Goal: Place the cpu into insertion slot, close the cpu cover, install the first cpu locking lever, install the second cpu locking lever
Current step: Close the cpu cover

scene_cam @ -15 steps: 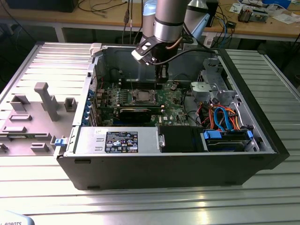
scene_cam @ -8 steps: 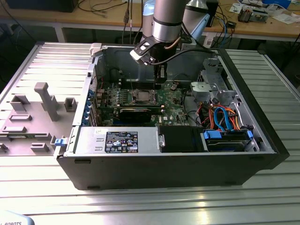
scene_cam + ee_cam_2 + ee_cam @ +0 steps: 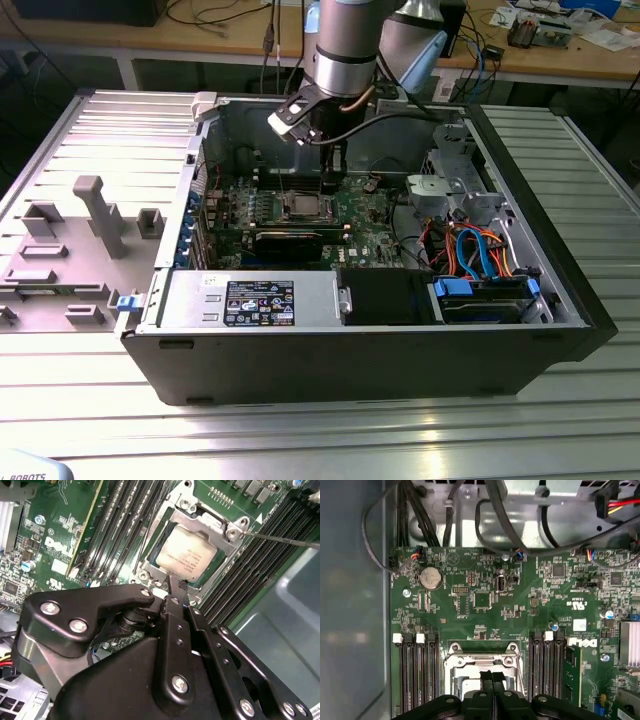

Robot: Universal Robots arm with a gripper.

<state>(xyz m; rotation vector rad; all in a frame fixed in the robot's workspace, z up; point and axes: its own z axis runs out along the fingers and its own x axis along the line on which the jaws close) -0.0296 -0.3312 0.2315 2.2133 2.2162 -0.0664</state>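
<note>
Closed fingers, gripping nothing, are held tip-down at the edge of the metal cover, seemingly to press it flat over the seated chip on the green motherboard.

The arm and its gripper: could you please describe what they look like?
The arm is a silvery-grey cylinder with a pale blue joint cap; a black cable loops beside it. The gripper is matt black, built of flat linkage bars joined by silver screw heads, tapering to two narrow black fingers.
</note>
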